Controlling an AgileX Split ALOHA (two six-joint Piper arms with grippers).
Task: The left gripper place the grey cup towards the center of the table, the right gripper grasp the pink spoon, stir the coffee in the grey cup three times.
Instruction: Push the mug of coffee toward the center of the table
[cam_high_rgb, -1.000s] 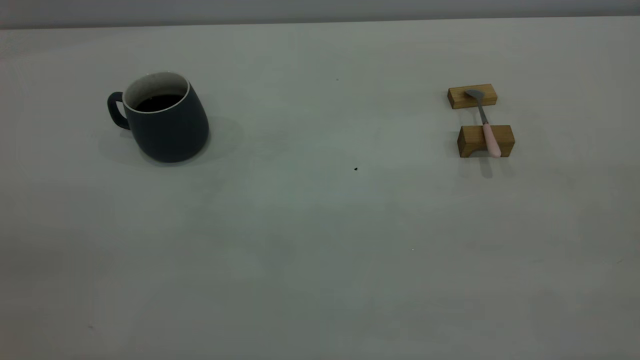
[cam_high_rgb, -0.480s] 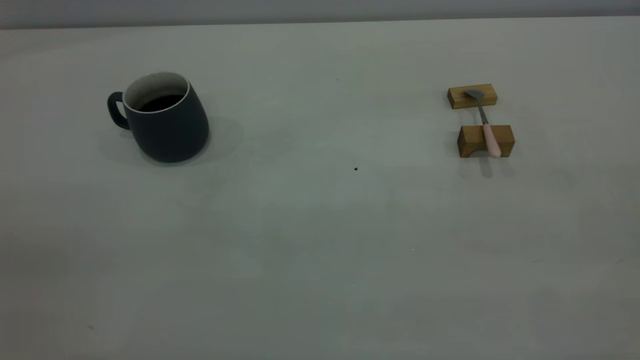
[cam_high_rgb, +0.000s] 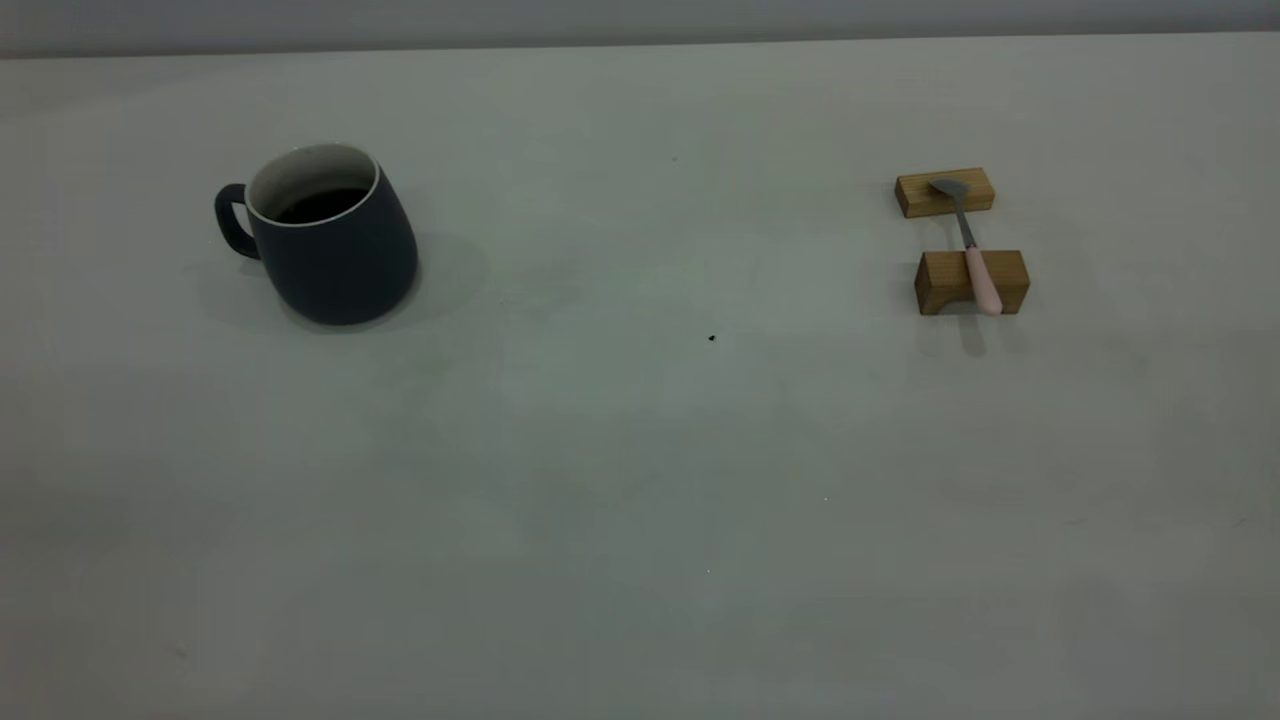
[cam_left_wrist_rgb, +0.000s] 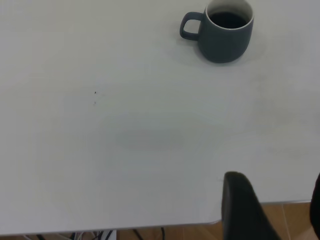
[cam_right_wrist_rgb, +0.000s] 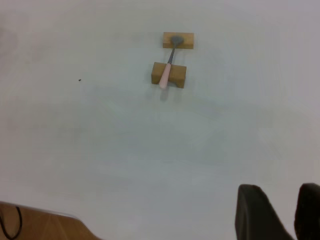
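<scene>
**Both hands back at the near edge, cup and spoon untouched**

In the exterior view, the dark slate-grey rounded mug (cam_high_rgb: 330, 240) stood at the far left of the pale grey-white counter (cam_high_rgb: 640, 480), loop handle pointing left, with dark glossy coffee (cam_high_rgb: 318, 205) inside. At the far right, the slim pink-handled metal spoon (cam_high_rgb: 972, 248) bridged two tan wooden blocks (cam_high_rgb: 970, 282), bowl on the farther one. Neither arm appeared here.

In the left wrist view, the black two-fingered left hand (cam_left_wrist_rgb: 272, 210) hung at the counter's near edge, well apart from the mug (cam_left_wrist_rgb: 225, 32), fingers spread and empty.

In the right wrist view, the black right hand (cam_right_wrist_rgb: 280, 212) was likewise far from the spoon (cam_right_wrist_rgb: 167, 70), slightly parted and empty.

Risks, as I judge them: a hasty slide could slosh coffee, and a poor pinch might roll the spoon off its blocks.

Nothing had shifted from a second before.
</scene>
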